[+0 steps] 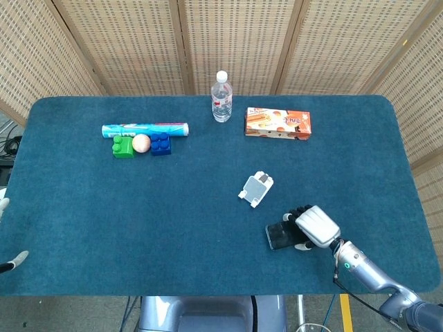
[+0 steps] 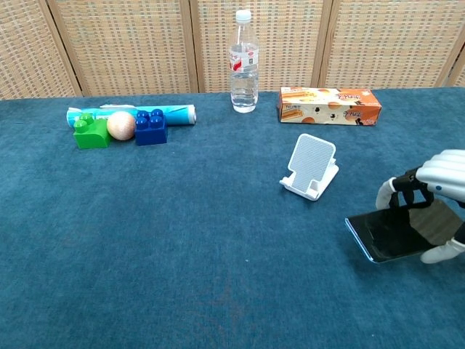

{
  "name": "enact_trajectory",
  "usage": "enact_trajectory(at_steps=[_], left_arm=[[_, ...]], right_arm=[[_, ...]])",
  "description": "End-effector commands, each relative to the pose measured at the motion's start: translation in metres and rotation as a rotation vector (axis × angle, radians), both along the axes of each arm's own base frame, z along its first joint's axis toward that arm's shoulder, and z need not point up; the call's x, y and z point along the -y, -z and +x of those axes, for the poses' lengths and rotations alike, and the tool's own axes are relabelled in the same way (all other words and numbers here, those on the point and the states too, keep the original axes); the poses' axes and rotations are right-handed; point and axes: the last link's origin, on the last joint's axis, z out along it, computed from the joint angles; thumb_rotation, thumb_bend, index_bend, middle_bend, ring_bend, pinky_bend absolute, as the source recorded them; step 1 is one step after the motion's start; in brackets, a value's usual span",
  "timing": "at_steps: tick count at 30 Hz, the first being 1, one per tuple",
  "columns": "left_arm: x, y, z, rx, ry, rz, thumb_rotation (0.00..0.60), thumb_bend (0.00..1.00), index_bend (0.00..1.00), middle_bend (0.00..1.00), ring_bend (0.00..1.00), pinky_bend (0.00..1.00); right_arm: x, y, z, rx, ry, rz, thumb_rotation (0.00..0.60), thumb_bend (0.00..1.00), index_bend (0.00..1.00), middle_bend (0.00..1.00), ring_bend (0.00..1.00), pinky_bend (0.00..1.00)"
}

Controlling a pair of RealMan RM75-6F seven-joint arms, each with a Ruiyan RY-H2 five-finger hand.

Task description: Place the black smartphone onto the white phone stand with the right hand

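Blue cloth covers the tabletop; near its front-right corner my right hand [image 2: 436, 196] grips the phone [image 2: 385, 234], tilted for the stand [image 2: 311, 167] just beyond.

Lab test setup, blue-carpeted table [image 1: 83, 228], wicker screens [image 1: 228, 41] behind

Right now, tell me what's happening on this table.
The right robot hand holds the black phone near the table's right front, its near edge tilted up off the blue cloth. The white phone stand sits empty beside it, further left and back, so the phone is not yet placed. Of the left robot hand only fingertips show at the left edge, away from everything.
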Motion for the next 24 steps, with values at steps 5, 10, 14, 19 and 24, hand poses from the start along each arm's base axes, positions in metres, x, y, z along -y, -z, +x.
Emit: enact_trajectory(at_steps=[5, 10, 14, 19, 24], left_arm=[[0.000, 0.000, 0.000, 0.001, 0.003, -0.006, 0.600, 0.00, 0.00, 0.00, 0.00, 0.00], [0.000, -0.001, 0.000, 0.007, 0.002, -0.006, 0.600, 0.00, 0.00, 0.00, 0.00, 0.00], [-0.001, -0.002, -0.001, 0.013, 0.000, -0.007, 0.600, 0.00, 0.00, 0.00, 0.00, 0.00], [-0.002, -0.005, -0.003, 0.025, -0.003, -0.014, 0.600, 0.00, 0.00, 0.00, 0.00, 0.00], [-0.003, -0.009, -0.005, 0.043, -0.005, -0.020, 0.600, 0.00, 0.00, 0.00, 0.00, 0.00]], right_arm=[[0.007, -0.027, 0.033, -0.070, -0.184, -0.132, 0.600, 0.54, 0.52, 0.57, 0.55, 0.48], [0.024, -0.039, 0.074, -0.157, -0.306, -0.233, 0.600, 0.54, 0.52, 0.57, 0.55, 0.48], [0.037, -0.045, 0.108, -0.269, -0.449, -0.342, 0.600, 0.54, 0.52, 0.58, 0.55, 0.48], [0.060, -0.041, 0.156, -0.455, -0.582, -0.506, 0.600, 0.54, 0.52, 0.58, 0.55, 0.48], [0.075, -0.026, 0.180, -0.590, -0.662, -0.580, 0.600, 0.54, 0.52, 0.58, 0.55, 0.48]])
